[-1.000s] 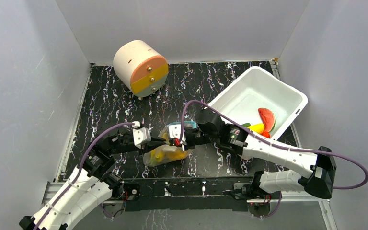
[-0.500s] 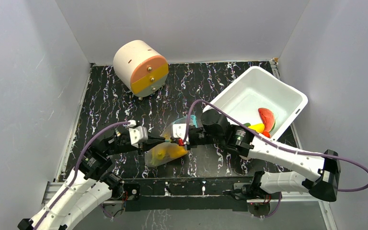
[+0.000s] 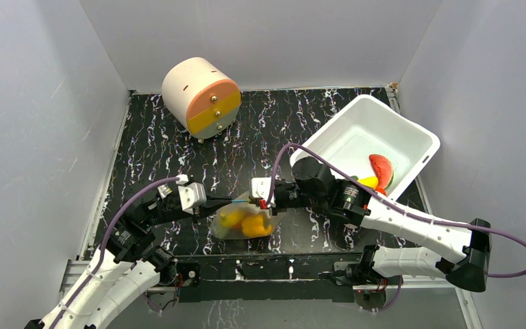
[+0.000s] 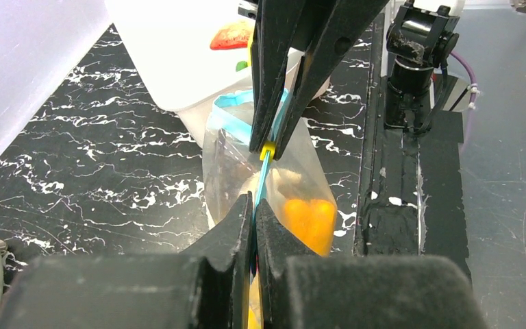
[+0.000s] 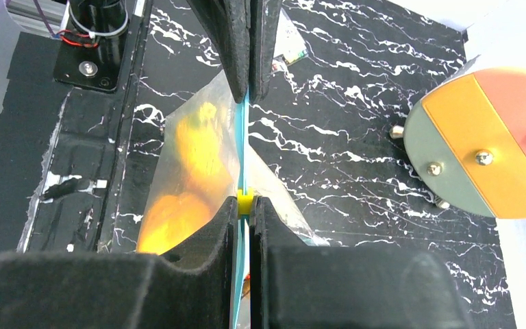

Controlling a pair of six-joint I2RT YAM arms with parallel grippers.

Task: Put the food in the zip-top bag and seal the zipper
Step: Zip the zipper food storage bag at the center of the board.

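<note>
While my left gripper (image 4: 255,205) and right gripper (image 5: 244,205) each pinch the zipper (image 5: 244,147), the zip-top bag (image 3: 242,223) holding food (image 5: 192,154) sits between them. Sealing seems in hand; next I should slide along it, kept taut.

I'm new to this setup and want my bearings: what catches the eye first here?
The left gripper and right gripper face each other front-centre, both pinched shut on the teal zipper of a zip-top bag holding yellow-orange food. A white tub sits far right, a pastel-faced drum at the back, just left of centre.
</note>
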